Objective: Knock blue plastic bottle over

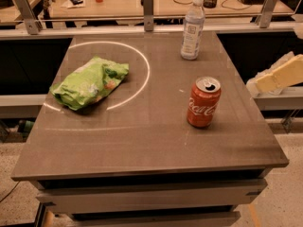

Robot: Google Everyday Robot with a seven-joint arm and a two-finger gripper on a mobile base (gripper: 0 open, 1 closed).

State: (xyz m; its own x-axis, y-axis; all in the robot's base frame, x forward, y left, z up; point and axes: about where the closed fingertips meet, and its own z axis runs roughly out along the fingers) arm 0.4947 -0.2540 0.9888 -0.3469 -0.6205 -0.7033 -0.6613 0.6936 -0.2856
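The blue plastic bottle (192,27) stands upright near the table's back right corner, clear and pale bluish with a white cap and a whitish label. My gripper (280,76) shows as a cream-coloured shape at the right edge of the view. It is off the table's right side, lower than the bottle's base in the picture and well apart from the bottle. It touches nothing on the table.
A red Coca-Cola can (203,102) stands upright on the right half of the brown table (142,141), between the gripper and the table's middle. A crumpled green chip bag (90,82) lies at the left inside a white circle. A rail and a desk run behind.
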